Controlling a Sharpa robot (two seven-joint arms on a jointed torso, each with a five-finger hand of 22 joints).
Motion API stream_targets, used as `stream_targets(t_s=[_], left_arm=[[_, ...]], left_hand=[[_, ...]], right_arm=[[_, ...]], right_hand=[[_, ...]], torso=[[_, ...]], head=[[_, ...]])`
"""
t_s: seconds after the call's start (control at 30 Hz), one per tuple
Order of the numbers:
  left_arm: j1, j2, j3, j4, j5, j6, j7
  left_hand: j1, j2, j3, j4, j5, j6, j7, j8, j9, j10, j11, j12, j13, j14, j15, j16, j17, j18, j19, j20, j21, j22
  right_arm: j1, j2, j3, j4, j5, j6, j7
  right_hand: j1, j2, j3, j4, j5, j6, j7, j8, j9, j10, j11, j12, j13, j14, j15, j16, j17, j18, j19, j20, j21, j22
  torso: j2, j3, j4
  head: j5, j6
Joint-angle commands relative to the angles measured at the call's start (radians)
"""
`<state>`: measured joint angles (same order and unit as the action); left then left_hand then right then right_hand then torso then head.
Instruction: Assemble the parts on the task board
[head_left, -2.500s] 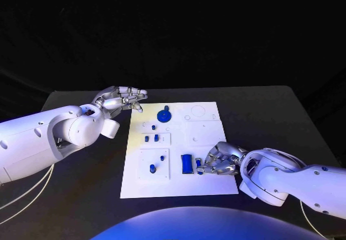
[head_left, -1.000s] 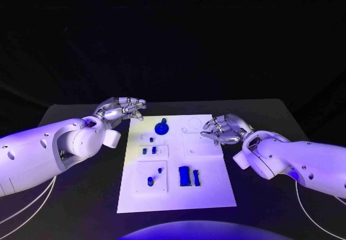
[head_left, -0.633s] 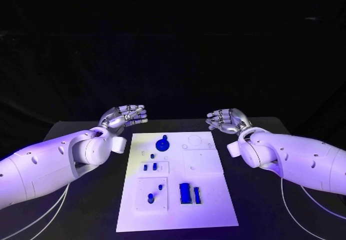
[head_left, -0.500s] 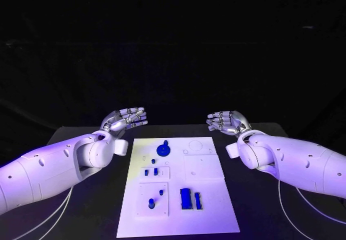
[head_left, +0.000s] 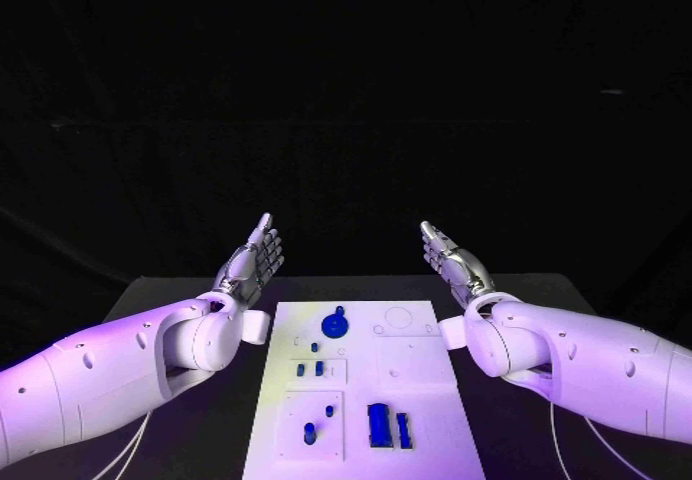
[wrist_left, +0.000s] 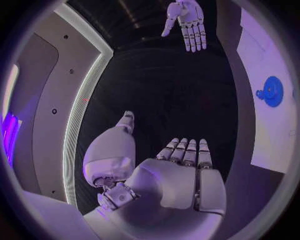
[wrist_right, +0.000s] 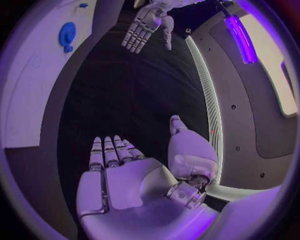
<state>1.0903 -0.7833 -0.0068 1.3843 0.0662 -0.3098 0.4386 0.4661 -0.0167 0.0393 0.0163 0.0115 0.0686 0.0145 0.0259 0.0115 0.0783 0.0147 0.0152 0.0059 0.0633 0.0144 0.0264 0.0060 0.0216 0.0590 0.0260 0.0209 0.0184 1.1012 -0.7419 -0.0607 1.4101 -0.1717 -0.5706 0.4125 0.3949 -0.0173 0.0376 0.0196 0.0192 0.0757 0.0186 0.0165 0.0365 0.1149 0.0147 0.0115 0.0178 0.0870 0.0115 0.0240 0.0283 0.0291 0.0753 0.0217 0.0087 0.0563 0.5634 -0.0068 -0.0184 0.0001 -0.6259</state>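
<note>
Hovering flat and empty past the far edge of the task board (head_left: 418, 375), both hands, right hand (head_left: 450, 262) probably nearer the upright-lying blue bars (head_left: 385, 427).

Two smooth white arms with small dark screw dots, thin white cables, silver-jointed left hand (head_left: 254, 262) and right hand (head_left: 451, 262).

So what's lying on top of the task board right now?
On the task board: a round blue part at the far end, small blue pieces mid-board, and two blue bars nearer the robot. Both hands are raised off it, covering nothing. The near edge is cut off.
</note>
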Motion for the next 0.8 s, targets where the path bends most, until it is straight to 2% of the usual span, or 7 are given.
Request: stream_targets(t_s=[0.03, 0.13, 0.27, 0.5, 0.8], left_arm=[[-0.01, 0.002, 0.002, 0.049, -0.032, -0.189, 0.04], [-0.021, 0.003, 0.004, 0.101, -0.045, -0.291, 0.056], [-0.031, 0.003, 0.005, 0.145, -0.056, -0.379, 0.069], [-0.04, 0.003, 0.007, 0.184, -0.066, -0.456, 0.081], [-0.04, 0.003, 0.007, 0.186, -0.066, -0.46, 0.081]], left_hand=[[-0.466, 0.017, -0.039, -0.016, -0.012, -0.069, -0.014, -0.026, -0.012, -0.078, -0.015, -0.015, -0.006, -0.063, -0.014, -0.026, -0.006, -0.022, -0.059, -0.026, -0.021, -0.018], [-0.466, 0.017, -0.039, -0.016, -0.012, -0.069, -0.014, -0.026, -0.012, -0.078, -0.015, -0.015, -0.006, -0.063, -0.014, -0.026, -0.006, -0.022, -0.059, -0.026, -0.021, -0.018], [-0.466, 0.017, -0.039, -0.016, -0.012, -0.069, -0.014, -0.026, -0.012, -0.078, -0.015, -0.015, -0.006, -0.063, -0.014, -0.026, -0.006, -0.022, -0.059, -0.026, -0.021, -0.018], [-0.466, 0.017, -0.039, -0.016, -0.012, -0.069, -0.014, -0.026, -0.012, -0.078, -0.015, -0.015, -0.006, -0.063, -0.014, -0.026, -0.006, -0.022, -0.059, -0.026, -0.021, -0.018], [-0.466, 0.017, -0.039, -0.016, -0.012, -0.069, -0.014, -0.026, -0.012, -0.078, -0.015, -0.015, -0.006, -0.063, -0.014, -0.026, -0.006, -0.022, -0.059, -0.026, -0.021, -0.018]], right_arm=[[-0.021, -0.015, 0.021, 0.067, 0.108, -0.127, 0.074], [-0.039, -0.029, 0.044, 0.122, 0.146, -0.17, 0.094], [-0.05, -0.037, 0.059, 0.155, 0.168, -0.196, 0.106], [-0.051, -0.038, 0.061, 0.16, 0.172, -0.199, 0.107], [-0.051, -0.038, 0.061, 0.16, 0.172, -0.199, 0.107]], right_hand=[[-0.395, 0.017, -0.038, -0.02, -0.019, -0.076, -0.019, -0.016, -0.037, -0.115, -0.015, -0.012, -0.018, -0.087, -0.011, -0.024, -0.028, -0.029, -0.075, -0.022, -0.009, -0.056], [-0.395, 0.017, -0.038, -0.02, -0.019, -0.076, -0.019, -0.016, -0.037, -0.115, -0.015, -0.012, -0.018, -0.087, -0.011, -0.024, -0.028, -0.029, -0.075, -0.022, -0.009, -0.056], [-0.395, 0.017, -0.038, -0.02, -0.019, -0.076, -0.019, -0.016, -0.037, -0.115, -0.015, -0.012, -0.018, -0.087, -0.011, -0.024, -0.028, -0.029, -0.075, -0.022, -0.009, -0.056], [-0.395, 0.017, -0.038, -0.02, -0.019, -0.076, -0.019, -0.016, -0.037, -0.115, -0.015, -0.012, -0.018, -0.087, -0.011, -0.024, -0.028, -0.029, -0.075, -0.022, -0.009, -0.056], [-0.395, 0.017, -0.038, -0.02, -0.019, -0.076, -0.019, -0.016, -0.037, -0.115, -0.015, -0.012, -0.018, -0.087, -0.011, -0.024, -0.028, -0.029, -0.075, -0.022, -0.009, -0.056]], torso=[[-0.018, 0.0065, 0.0174], [-0.019, 0.0068, 0.0184], [-0.019, 0.0068, 0.0184], [-0.019, 0.0068, 0.0184], [-0.019, 0.0068, 0.0184]], head=[[0.0, 0.024], [0.0, 0.026], [0.0, 0.026], [0.0, 0.026], [0.0, 0.026]])
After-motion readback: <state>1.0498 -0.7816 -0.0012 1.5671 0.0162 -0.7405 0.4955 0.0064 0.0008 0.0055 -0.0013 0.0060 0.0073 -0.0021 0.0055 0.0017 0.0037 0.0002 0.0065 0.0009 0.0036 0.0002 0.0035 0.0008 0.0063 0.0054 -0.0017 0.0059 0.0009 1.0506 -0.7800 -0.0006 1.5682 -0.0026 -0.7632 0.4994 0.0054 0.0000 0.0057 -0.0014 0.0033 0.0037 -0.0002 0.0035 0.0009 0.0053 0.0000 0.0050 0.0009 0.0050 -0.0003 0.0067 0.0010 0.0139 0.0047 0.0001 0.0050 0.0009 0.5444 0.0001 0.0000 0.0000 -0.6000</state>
